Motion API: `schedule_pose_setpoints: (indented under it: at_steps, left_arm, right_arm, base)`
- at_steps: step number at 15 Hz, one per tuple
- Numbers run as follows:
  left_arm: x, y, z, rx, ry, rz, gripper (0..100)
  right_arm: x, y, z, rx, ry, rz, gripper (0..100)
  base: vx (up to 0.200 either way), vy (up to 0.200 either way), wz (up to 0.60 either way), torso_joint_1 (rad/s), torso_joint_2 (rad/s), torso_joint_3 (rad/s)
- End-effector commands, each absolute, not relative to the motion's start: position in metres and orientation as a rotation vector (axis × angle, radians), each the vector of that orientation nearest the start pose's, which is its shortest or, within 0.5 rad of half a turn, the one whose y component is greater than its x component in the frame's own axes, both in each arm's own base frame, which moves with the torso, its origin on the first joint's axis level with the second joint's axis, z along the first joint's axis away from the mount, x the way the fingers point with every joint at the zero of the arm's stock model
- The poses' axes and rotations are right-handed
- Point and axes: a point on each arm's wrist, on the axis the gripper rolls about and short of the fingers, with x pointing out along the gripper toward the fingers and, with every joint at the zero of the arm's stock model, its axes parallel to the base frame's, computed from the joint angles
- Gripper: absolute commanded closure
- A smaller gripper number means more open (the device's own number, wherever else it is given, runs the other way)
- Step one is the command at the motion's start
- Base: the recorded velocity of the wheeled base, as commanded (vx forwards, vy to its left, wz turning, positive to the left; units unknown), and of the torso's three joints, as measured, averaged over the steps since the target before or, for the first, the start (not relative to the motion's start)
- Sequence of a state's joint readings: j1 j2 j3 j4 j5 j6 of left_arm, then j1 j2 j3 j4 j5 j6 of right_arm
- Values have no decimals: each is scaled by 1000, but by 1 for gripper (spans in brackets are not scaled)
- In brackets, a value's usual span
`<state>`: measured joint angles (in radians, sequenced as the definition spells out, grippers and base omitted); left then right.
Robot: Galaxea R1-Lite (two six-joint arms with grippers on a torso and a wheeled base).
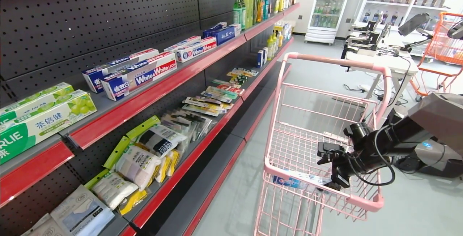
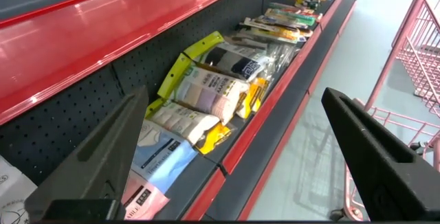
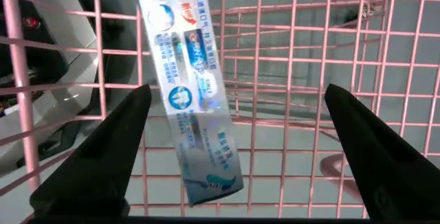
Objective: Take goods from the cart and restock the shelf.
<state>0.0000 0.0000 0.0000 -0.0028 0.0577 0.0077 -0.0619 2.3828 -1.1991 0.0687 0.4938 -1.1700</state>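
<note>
One pink cart (image 1: 327, 59) stands beside the shelf (image 1: 159, 91). One toothpaste box (image 3: 196, 93) lies in the cart, at the end nearest you. Your right gripper (image 3: 237, 93) hangs over that box, its jaws wide open and holding nothing. Your left gripper (image 2: 234, 93) is by the lower shelf, near the soft packets (image 2: 206, 100). Its jaws are open and empty too. On the top shelf you can count two green boxes (image 1: 43, 116) and four white-and-blue boxes (image 1: 141, 71).
</note>
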Motion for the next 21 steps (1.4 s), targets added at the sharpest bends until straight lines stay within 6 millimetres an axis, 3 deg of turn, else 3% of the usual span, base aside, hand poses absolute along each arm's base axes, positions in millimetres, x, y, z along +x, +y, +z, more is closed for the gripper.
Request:
schedule_pose_setpoints:
  at_steps: [1,21]
  left_arm:
    - [-23,1,76,8,-3,58,0]
    - [-23,1,76,8,-3,58,0]
  right_arm:
    - [392,-13,-30,-658,820,998,0]
    - [394,-10,-35,-668,833,1003,0]
  base:
    - [0,0,0,0,0,0]
    - [0,0,0,0,0,0]
